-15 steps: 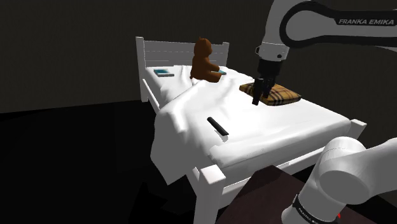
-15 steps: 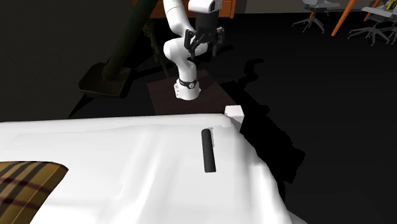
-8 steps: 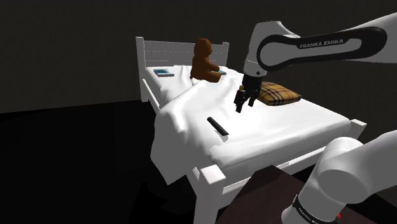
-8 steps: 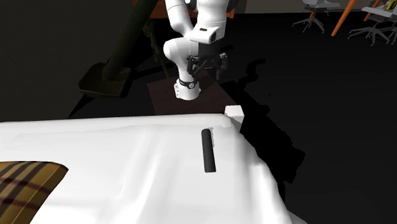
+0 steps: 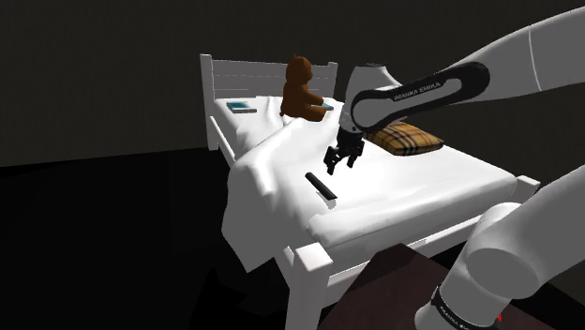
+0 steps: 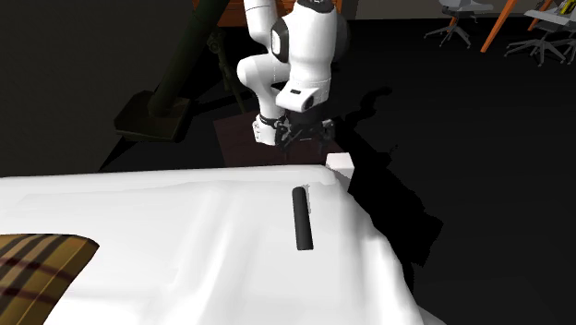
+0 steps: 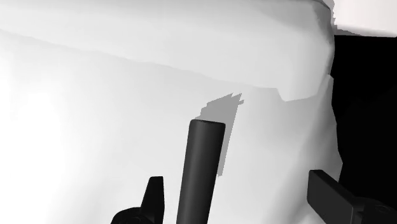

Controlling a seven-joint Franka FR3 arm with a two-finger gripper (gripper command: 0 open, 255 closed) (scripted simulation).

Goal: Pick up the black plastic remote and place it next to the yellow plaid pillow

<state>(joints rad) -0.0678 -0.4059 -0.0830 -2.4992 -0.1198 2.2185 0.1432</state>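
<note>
Since a second earlier: my pincer (image 5: 337,161) had left its place over the pillow (image 5: 405,138) and come down and across the bed (image 5: 412,192) toward the remote (image 5: 321,186). Remote and pillow had not shifted.

Item, remote: black, slim, bar-shaped. It lay flat on the white sheet near the foot corner of the bed, well apart from the pillow, and was not held.

Item, pillow: yellow-brown plaid, further up the bed. In the shoulder view it sat on the opposite side of my pincer from the remote.

Item, pincer: wide open and empty. In the wrist view the two fingers (image 7: 154,194) stood apart, and the remote (image 7: 202,168) lay on the sheet beneath the gap, closer to one finger than the other and touching neither.

Item, governing relation: the remote was just below and slightly ahead of my pincer. Its long axis ran away from my hand, across the line joining the fingers, so they bracketed its narrow width. I judged that a short sideways correction to centre it and a straight descent were what the grasp needed.

Item, other: brown teddy bear (image 5: 300,89) at the headboard, clear of the work.

Item, progress: approach nearly complete; grasp not yet made.
</note>
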